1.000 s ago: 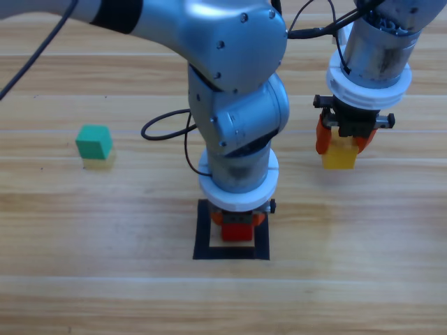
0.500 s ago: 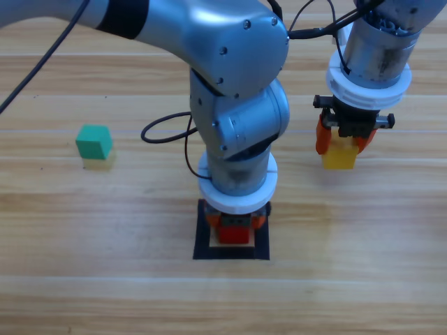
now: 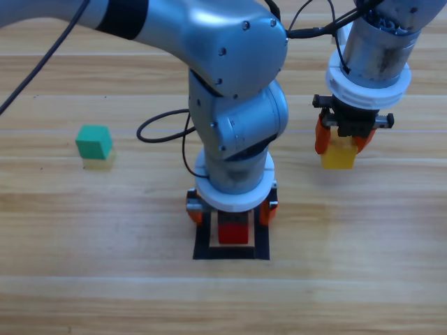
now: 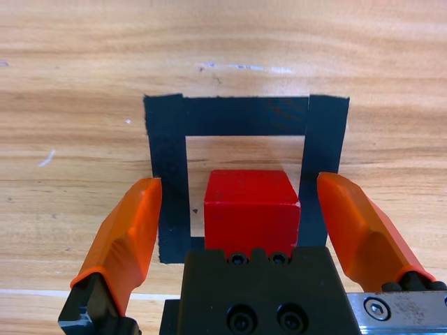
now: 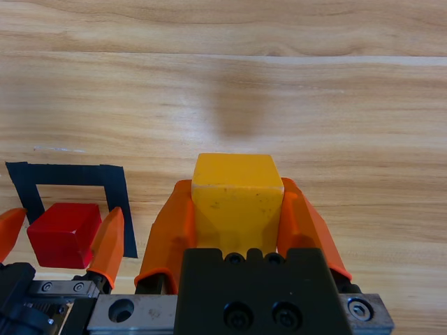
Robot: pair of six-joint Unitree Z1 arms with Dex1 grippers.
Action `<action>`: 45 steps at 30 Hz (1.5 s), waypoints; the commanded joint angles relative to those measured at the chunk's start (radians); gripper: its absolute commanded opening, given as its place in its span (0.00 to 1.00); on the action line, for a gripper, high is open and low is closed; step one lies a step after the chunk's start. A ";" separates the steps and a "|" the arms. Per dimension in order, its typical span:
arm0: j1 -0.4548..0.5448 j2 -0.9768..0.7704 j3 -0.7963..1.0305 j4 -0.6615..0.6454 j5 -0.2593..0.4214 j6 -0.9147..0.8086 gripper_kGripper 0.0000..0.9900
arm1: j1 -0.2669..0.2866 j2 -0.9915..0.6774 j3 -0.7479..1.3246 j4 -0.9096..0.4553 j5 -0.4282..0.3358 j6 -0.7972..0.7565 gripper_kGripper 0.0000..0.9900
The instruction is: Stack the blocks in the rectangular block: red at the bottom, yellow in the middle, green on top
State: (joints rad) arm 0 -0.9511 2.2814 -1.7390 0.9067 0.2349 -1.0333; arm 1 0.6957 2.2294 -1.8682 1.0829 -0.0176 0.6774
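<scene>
Three blocks: one red (image 3: 233,234), one yellow (image 3: 338,155), one green (image 3: 93,142).

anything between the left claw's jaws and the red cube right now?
Nothing. In the left wrist view the left claw stands open, with only black tape outline and bare wood between each jaw and the small matte red cube.

Surface (image 3: 391,293): light brown wood, long grain streaks, pale seams between planks.
Rectangular block (image 3: 201,230): black tape outline, bare wood inside.
Red cube (image 3: 233,233): plain matte red.
Yellow cube (image 3: 338,155): plain yellow, faint scuffs.
Green cube (image 3: 93,142): teal-green.
Left gripper (image 4: 250,223): orange jaws, black body.
Right gripper (image 5: 237,222): orange jaws, black body.
Arms: grey, black cables.
</scene>
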 commanded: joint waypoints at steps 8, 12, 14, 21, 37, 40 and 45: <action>0.106 -0.505 0.124 0.034 0.052 0.078 0.95 | 0.036 0.010 -0.009 0.017 -0.012 0.028 0.15; 0.202 -0.632 0.231 0.049 0.009 0.197 0.95 | 0.108 0.027 -0.065 0.049 -0.022 0.056 0.15; 0.282 -0.668 0.286 0.047 -0.037 0.283 0.95 | 0.148 0.052 -0.129 0.101 -0.027 0.082 0.15; 0.549 -0.648 0.338 0.032 -0.174 0.587 0.95 | 0.260 0.127 -0.269 0.173 -0.033 0.139 0.15; 0.692 -0.326 0.128 0.101 -0.232 0.723 0.95 | 0.314 0.217 -0.358 0.183 -0.030 0.149 0.15; 0.689 -0.281 0.073 0.132 -0.223 0.723 0.96 | 0.321 0.230 -0.361 0.183 -0.030 0.154 0.15; 0.660 -0.166 -0.082 0.233 -0.177 0.722 0.96 | 0.331 0.246 -0.368 0.183 -0.030 0.163 0.15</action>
State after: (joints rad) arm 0 -0.2774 2.0013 -1.7414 1.0894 0.0245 -0.3219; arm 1 0.9925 2.3830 -2.2263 1.2566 -0.0320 0.8258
